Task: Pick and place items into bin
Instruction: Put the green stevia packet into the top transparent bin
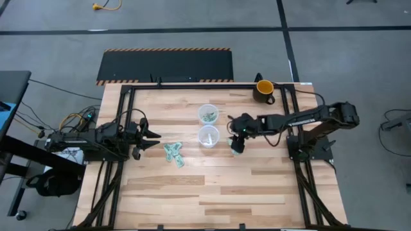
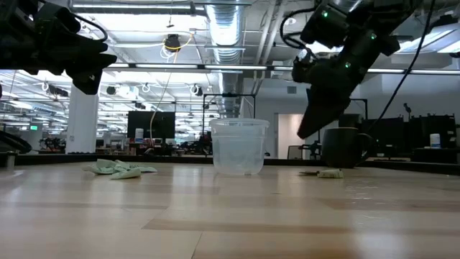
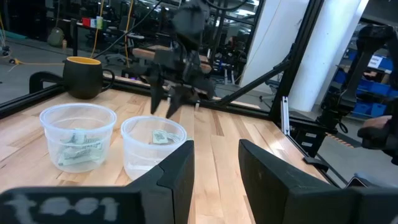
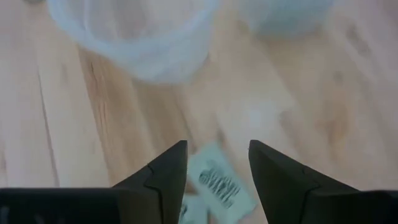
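Observation:
Several crumpled green-and-white packets (image 1: 174, 154) lie flat on the table near my left gripper (image 1: 154, 135), showing in the low view as a small heap (image 2: 118, 170). My left gripper (image 3: 216, 165) is open and held above the table. Two more packets lie under my right gripper (image 4: 217, 163), which is open, points down and hangs clear above them (image 2: 307, 132). The same packets rest on the wood. Two clear plastic cups (image 1: 207, 115) (image 1: 208, 136) stand mid-table; the far one has packets inside.
A dark mug with a yellow inside (image 1: 264, 89) stands at the table's far edge, right of centre. Black frame rails (image 1: 192, 83) run along the far and side edges. Bare wood (image 1: 212, 192) fills the near half of the table.

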